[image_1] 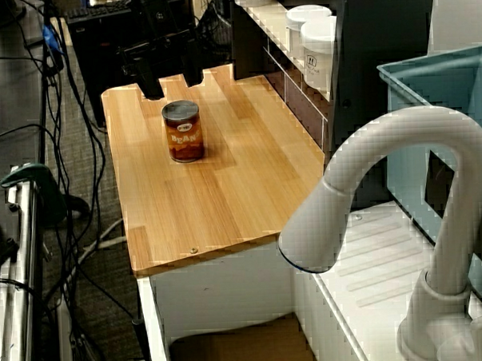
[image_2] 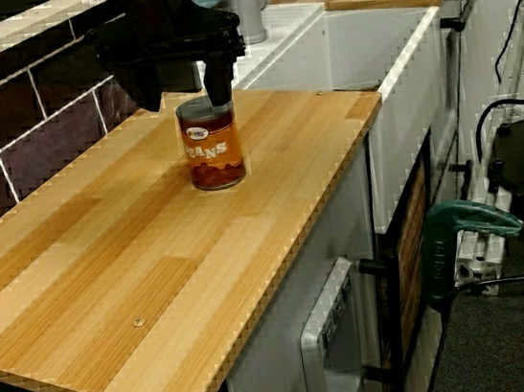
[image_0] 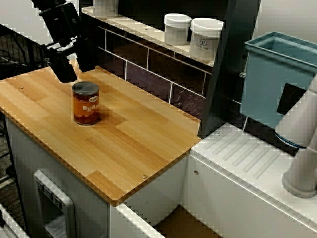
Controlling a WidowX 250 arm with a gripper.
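An orange-labelled tin can of beans stands upright on the wooden counter. My black gripper hangs open close to it, fingertips about level with the can's lid and apart from it. In the view from the sink corner it sits just past the can toward the counter's far end. In the view along the counter its two fingers frame the can's top. Nothing is held between them.
A dark tiled wall with a shelf holding white jars runs along the counter's back. A teal bin, a white faucet and a ridged white drainboard lie at the sink end. Cables hang past the far end.
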